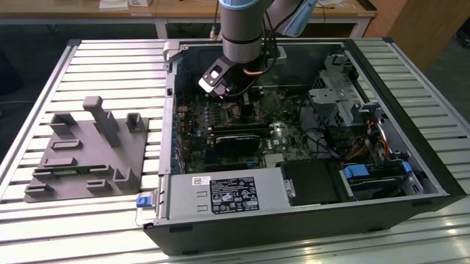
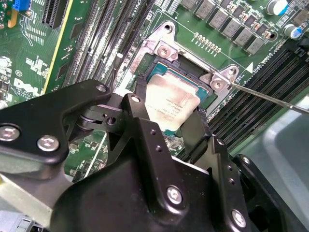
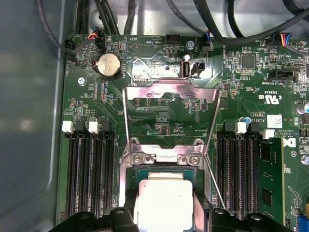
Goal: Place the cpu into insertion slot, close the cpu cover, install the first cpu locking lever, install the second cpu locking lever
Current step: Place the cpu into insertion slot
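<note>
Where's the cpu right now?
In the first wrist view, the cpu sits at the insertion slot, right at the gripper, with the cpu cover swung open beyond it.

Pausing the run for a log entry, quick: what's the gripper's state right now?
Gripper: closed on the cpu, at the insertion slot.

The arm (image 1: 242,27) is a silvery-grey tube with a dark ring, a pale blue joint cap and black cables beside it. The gripper (image 2: 169,113) is matte black and blocky, its rounded plates fastened with silver screws, and it ends in two black fingers (image 2: 137,108).
</note>
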Controlling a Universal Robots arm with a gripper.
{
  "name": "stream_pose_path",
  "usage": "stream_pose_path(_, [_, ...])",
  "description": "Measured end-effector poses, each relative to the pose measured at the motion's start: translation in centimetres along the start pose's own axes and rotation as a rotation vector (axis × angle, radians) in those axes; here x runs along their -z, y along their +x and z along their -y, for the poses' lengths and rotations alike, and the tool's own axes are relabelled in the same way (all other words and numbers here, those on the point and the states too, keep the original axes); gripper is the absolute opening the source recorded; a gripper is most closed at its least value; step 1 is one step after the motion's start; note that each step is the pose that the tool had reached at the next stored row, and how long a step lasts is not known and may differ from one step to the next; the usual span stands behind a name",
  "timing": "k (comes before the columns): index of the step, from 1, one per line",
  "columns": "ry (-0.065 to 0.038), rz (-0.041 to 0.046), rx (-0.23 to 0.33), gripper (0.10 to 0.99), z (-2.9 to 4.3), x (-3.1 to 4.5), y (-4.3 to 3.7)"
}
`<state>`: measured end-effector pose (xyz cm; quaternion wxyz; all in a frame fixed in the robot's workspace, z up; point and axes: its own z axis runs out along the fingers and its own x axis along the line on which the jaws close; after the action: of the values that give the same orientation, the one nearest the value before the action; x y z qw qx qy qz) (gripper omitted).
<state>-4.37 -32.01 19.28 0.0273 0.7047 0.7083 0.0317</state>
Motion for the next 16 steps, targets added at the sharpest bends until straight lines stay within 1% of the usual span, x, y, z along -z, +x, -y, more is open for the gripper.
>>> stream_pose_path(9, [0.000,-0.0003,0.000,0.537,0.00,-0.02,0.01])
stream_pose_path(12, [0.000,0.0015,-0.023,0.537,0.00,-0.03,0.01])
stream_pose_path(16, [0.000,0.0017,-0.024,0.537,0.00,-0.03,0.01])
